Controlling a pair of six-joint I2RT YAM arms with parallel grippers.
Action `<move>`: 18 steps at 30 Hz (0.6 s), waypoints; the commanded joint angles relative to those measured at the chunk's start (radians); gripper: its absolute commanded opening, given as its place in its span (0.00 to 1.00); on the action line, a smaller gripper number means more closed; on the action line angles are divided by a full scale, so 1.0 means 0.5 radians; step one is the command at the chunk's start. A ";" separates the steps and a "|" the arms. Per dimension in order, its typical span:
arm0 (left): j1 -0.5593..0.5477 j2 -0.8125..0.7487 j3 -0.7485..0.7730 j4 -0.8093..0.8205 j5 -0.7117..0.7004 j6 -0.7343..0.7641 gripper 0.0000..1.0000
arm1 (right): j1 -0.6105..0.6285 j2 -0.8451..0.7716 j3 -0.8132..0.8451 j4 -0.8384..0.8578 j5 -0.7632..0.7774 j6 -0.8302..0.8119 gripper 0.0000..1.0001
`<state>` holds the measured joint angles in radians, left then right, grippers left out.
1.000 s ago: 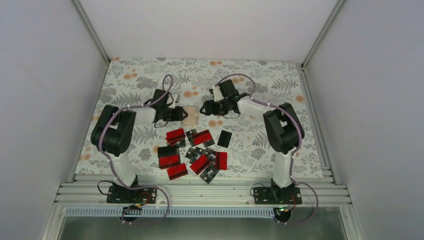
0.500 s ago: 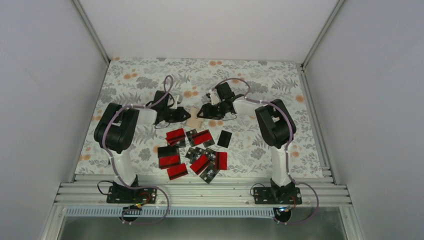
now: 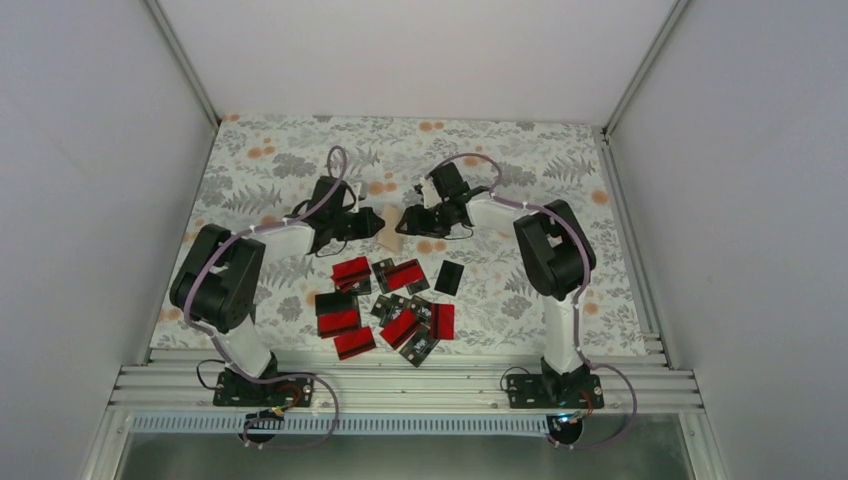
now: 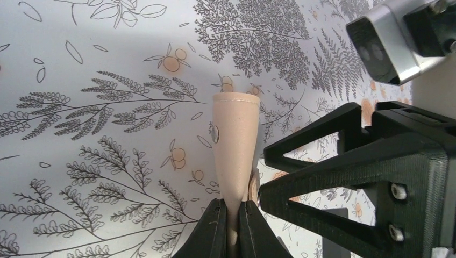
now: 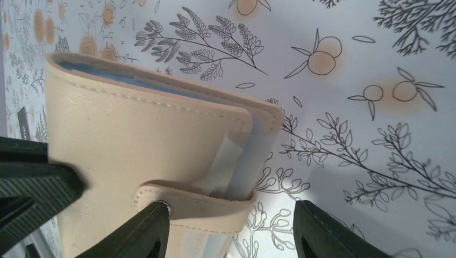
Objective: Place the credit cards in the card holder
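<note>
Holder (image 4: 232, 145) clamped by its end in tightly closed left gripper (image 4: 230, 226), on edge, beyond scattered cards (image 3: 390, 305). Right gripper (image 5: 232, 230) parted halfway astride flap (image 5: 199, 207), holding nothing. Looks light, soft, slippery; wants pinching at flap edge.

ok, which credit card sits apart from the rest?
The all-black credit card at the right end of the spread: no red showing, touching nothing, while the other credit cards crowd together.
</note>
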<state>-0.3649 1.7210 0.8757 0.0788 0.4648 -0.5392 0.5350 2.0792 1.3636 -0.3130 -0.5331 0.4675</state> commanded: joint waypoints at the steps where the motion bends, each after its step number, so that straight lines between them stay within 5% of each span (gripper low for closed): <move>1: -0.088 -0.098 0.079 -0.111 -0.246 -0.038 0.02 | 0.052 -0.163 0.033 -0.088 0.159 0.012 0.59; 18: -0.274 -0.169 0.204 -0.214 -0.487 -0.042 0.02 | 0.136 -0.146 0.093 -0.220 0.389 0.068 0.50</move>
<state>-0.4839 1.6810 0.9409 -0.0387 0.2474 -0.5510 0.5896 2.0193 1.3926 -0.3756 -0.4202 0.4896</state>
